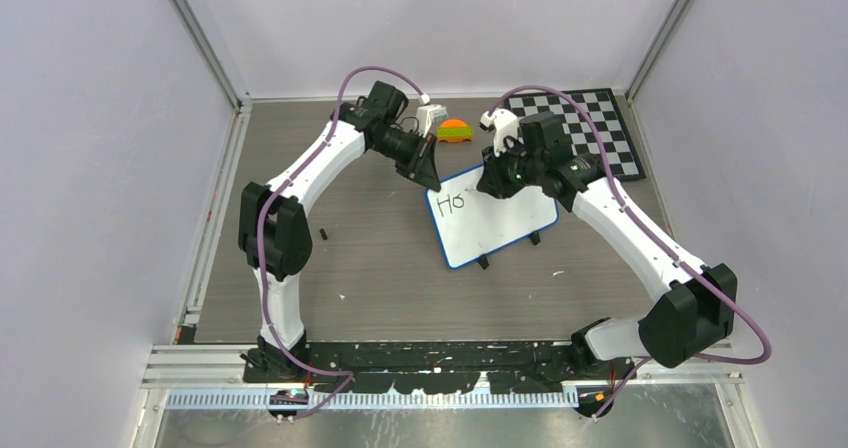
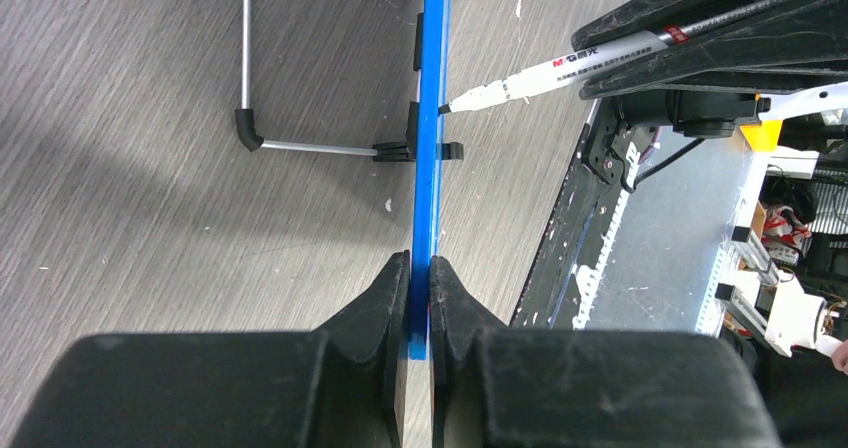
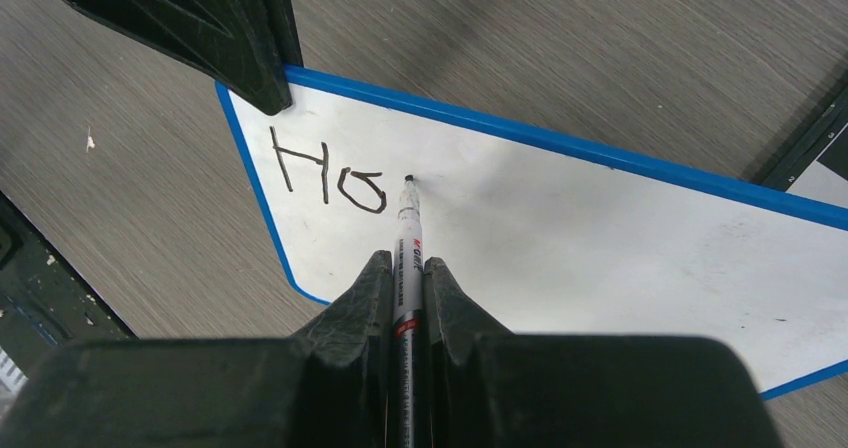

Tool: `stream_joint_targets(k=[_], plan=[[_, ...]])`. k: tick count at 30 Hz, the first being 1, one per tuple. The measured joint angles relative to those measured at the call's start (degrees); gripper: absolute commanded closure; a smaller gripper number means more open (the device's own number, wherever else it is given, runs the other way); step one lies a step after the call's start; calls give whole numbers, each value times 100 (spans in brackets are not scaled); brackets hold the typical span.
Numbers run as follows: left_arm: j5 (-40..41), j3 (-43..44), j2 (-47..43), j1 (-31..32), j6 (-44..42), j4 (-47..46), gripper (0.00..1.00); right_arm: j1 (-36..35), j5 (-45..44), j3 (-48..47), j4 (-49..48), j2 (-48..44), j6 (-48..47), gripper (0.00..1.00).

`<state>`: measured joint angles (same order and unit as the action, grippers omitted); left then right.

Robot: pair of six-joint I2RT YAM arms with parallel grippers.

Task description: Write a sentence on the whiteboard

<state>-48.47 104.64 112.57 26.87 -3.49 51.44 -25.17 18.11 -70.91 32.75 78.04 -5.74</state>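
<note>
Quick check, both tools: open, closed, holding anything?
Left tool: closed on the whiteboard, gripping its blue rim.
Right tool: closed on a marker, tip at the board beside "Ho".
</note>
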Motion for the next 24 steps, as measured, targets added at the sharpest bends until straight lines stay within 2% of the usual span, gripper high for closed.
stream_joint_targets(k=[16,24], plan=[[44,0,0,0,-4,-2,100,0,177,651,-9,-129,9,100],[26,0,0,0,-2,-2,100,0,195,568,24,-129,24,100]])
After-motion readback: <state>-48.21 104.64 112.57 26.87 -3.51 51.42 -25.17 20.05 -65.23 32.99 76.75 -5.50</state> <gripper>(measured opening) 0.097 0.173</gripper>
